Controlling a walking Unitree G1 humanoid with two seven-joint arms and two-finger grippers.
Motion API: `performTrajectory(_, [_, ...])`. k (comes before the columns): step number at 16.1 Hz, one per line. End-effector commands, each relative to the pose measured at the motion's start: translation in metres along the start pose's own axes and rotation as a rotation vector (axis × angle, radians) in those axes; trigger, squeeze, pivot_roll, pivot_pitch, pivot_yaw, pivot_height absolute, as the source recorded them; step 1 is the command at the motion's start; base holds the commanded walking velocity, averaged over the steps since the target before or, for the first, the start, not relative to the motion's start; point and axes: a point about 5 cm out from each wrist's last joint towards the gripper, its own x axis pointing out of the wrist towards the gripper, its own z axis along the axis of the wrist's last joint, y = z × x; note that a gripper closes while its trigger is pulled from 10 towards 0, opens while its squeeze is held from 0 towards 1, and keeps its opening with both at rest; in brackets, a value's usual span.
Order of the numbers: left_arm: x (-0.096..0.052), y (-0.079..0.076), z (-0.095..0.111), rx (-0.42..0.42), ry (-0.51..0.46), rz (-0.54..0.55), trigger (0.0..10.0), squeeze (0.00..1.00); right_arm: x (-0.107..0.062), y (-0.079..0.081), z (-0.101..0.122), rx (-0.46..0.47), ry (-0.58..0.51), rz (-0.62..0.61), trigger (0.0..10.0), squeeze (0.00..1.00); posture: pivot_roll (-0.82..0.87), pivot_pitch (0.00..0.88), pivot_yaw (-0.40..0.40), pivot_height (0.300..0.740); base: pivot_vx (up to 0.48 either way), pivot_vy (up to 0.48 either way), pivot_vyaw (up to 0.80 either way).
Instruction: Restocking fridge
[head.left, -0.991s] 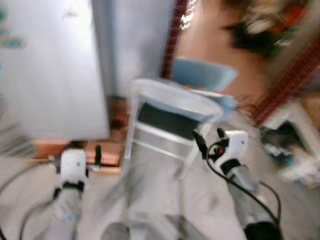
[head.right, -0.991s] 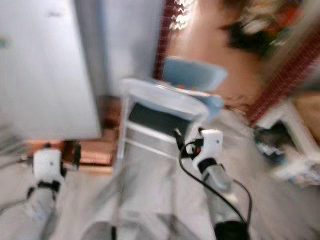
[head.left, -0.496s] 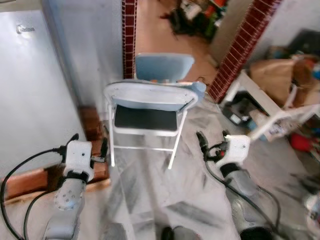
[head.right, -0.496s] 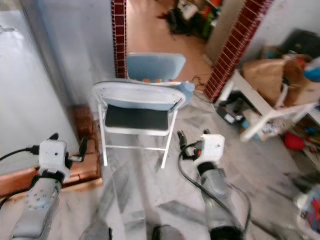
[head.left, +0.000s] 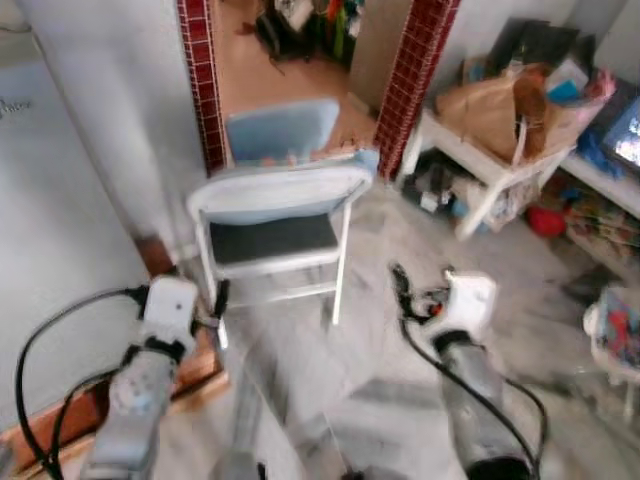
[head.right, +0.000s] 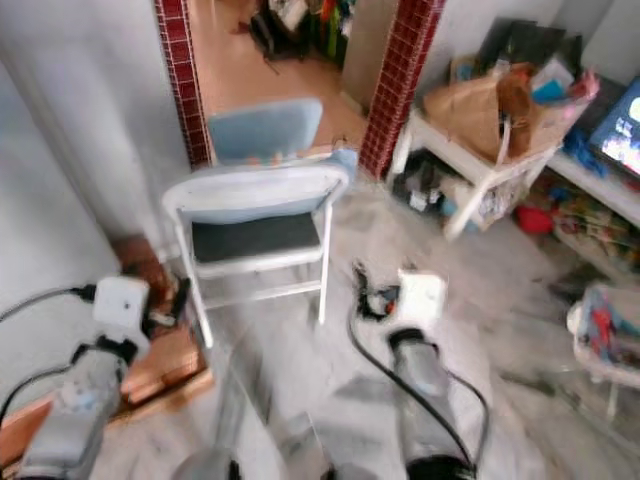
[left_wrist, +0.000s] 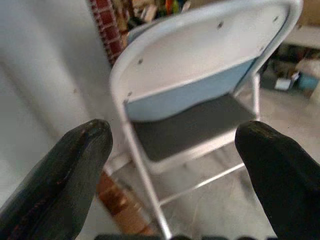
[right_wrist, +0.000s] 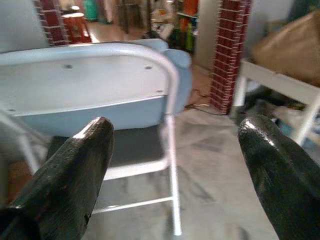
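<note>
The whole scene has swung since half a second ago as the camera turned, so the grey fridge (head.left: 40, 200) now sits cut off at the left edge, while the white bench (head.left: 480, 165) with its brown bag (head.left: 500, 100) shows more fully. The folding chair (head.left: 275, 215) stands between them. The left end effector (left_wrist: 170, 165) and right end effector (right_wrist: 175, 160) hang spread and empty before it, the floor clutter too blurred to name.
</note>
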Motion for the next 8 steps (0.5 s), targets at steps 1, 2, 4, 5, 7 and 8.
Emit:
performTrajectory(1, [0.0058,-0.0079,0.0011,-0.008,0.000,-0.032,10.0,0.00,-0.0023,-0.0159,0.0010,-0.018,-0.008,-0.068,10.0,0.00,0.12,0.033,0.007,0.740,0.000,0.000,0.00])
performTrajectory(2, [0.0082,-0.0092,0.0014,-0.014,0.004,-0.044,10.0,0.00,-0.0036,-0.0191,0.0008,-0.020,-0.012,-0.088,10.0,0.00,0.11,0.030,0.014,0.740,0.000,0.000,0.00])
performTrajectory(4, [0.0088,-0.0095,0.0014,-0.014,0.004,-0.049,10.0,0.00,-0.0039,-0.0197,0.0006,-0.022,-0.013,-0.093,10.0,0.00,0.11,0.030,0.014,0.740,0.000,0.000,0.00])
performTrajectory(5, [0.0093,-0.0093,0.0010,-0.014,0.003,-0.050,10.0,0.00,-0.0038,-0.0195,0.0004,-0.023,-0.015,-0.095,10.0,0.00,0.11,0.030,0.014,0.740,0.000,0.000,0.00])
performTrajectory(7, [0.0098,-0.0093,0.0006,-0.014,0.002,-0.051,10.0,0.00,-0.0036,-0.0195,0.0002,-0.024,-0.017,-0.096,10.0,0.00,0.11,0.030,0.014,0.740,0.000,0.000,0.00])
performTrajectory(8, [0.0099,-0.0093,0.0005,-0.015,0.001,-0.051,10.0,0.00,-0.0036,-0.0195,0.0001,-0.024,-0.018,-0.097,10.0,0.00,0.11,0.030,0.014,0.740,0.000,0.000,0.00])
